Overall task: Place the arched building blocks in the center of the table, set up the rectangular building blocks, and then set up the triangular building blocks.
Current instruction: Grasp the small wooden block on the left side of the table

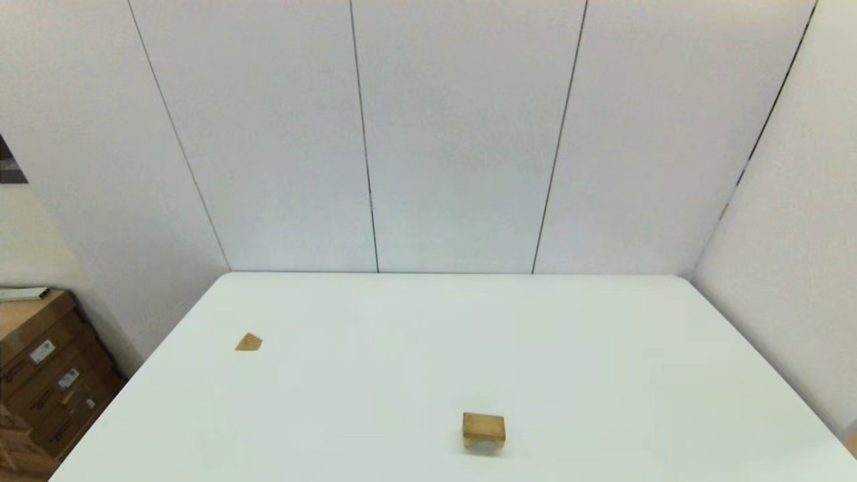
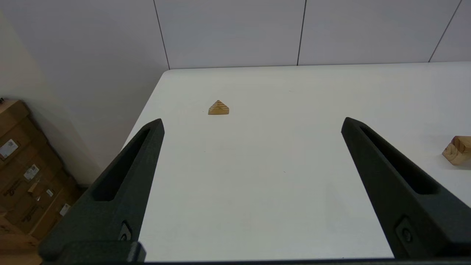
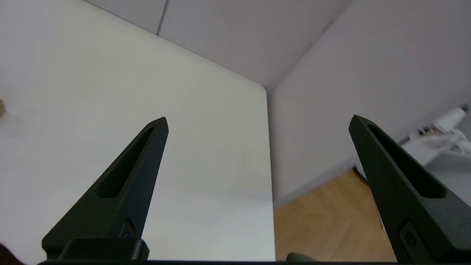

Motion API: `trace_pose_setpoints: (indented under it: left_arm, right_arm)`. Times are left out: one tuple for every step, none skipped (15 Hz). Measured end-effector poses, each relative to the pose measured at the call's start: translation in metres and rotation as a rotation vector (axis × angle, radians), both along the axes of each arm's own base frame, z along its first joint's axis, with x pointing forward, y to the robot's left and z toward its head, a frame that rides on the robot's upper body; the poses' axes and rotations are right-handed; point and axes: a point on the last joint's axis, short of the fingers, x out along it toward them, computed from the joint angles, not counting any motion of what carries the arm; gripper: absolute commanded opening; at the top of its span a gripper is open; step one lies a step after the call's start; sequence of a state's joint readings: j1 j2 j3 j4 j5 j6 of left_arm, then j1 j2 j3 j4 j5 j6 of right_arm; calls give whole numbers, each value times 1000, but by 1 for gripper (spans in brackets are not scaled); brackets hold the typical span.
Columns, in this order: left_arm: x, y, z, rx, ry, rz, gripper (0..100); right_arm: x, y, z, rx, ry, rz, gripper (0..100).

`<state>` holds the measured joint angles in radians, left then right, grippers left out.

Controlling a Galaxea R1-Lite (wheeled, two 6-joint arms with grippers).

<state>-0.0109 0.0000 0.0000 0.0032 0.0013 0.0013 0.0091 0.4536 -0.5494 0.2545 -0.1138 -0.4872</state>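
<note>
Arched block [image 1: 483, 430] stands legs-down near the counter's [image 1: 469, 335] front edge, right of middle. Triangular block [image 1: 248, 343] lies far left. No rectangular block in view. Left gripper [image 2: 252, 123] and right gripper [image 3: 257, 123] both spread, empty, raised well above the counter's height. Risk: a reach could clip the arch and tip it.

we see the tan arched block [image 1: 483, 430] standing on its legs, lower centre; the small triangular block [image 1: 249, 343] lies centre-left.
</note>
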Motion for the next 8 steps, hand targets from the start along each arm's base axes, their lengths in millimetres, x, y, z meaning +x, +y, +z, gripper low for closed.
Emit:
trace_pose_setpoints:
  left_arm:
    - [0, 0, 0, 0, 0, 0, 100]
    - [0, 0, 0, -1, 0, 0, 100]
    - [0, 0, 0, -1, 0, 0, 100]
    - [0, 0, 0, -1, 0, 0, 100]
    - [0, 0, 0, -1, 0, 0, 100]
    - [0, 0, 0, 0, 0, 0, 100]
    - [0, 0, 0, -1, 0, 0, 100]
    - [0, 0, 0, 0, 0, 0, 100]
  right_arm:
    - [-8, 0, -14, 23, -14, -31, 100]
    - [-12, 1, -24, 71, -34, -53, 100]
    - [-15, 1, -28, 140, -70, -71, 100]
    - [-16, 2, -32, 223, -103, -81, 100]
    - [-15, 2, -35, 293, -131, -82, 100]
    - [-16, 2, -35, 350, -164, -78, 100]
    - [-16, 2, -36, 387, -170, -69, 100]
    - [-18, 2, -37, 399, -165, -41, 100]
